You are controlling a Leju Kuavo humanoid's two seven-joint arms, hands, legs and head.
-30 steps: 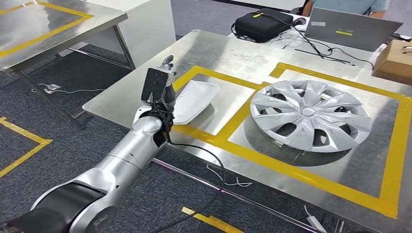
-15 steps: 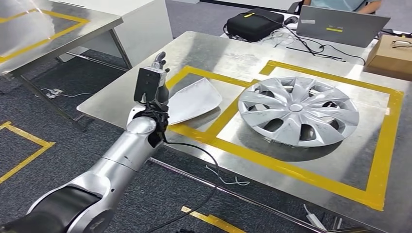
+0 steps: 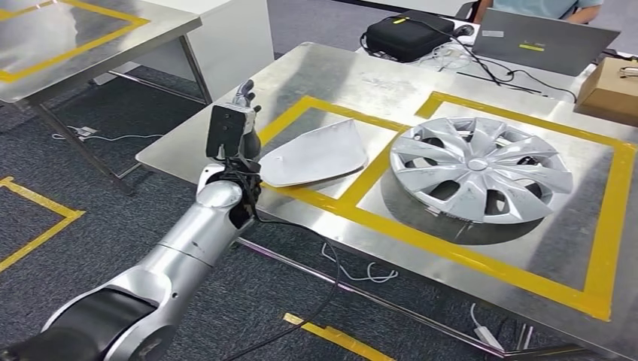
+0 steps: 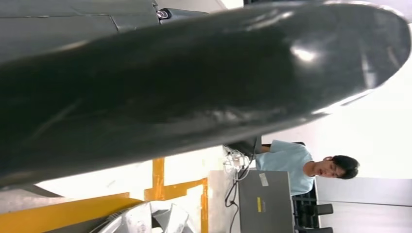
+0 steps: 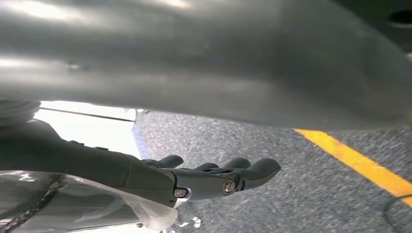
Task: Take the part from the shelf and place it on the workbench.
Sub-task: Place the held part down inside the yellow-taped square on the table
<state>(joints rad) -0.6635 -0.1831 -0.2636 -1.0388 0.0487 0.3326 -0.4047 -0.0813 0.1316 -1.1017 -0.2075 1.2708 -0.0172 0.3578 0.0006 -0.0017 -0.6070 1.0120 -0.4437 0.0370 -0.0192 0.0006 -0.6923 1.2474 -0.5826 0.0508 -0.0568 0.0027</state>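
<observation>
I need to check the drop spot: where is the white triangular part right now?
In the head view, the white part lies in the smaller yellow-taped box on the workbench, left of the hubcap, with the left hand at its near-left edge.

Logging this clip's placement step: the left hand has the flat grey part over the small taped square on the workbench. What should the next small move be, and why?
Probably let go of the part. It already sits inside the small yellow-taped square of the workbench, beside the wheel cover, and looks flat on the table. The left hand is at its near edge; the grip itself is hidden.
</observation>
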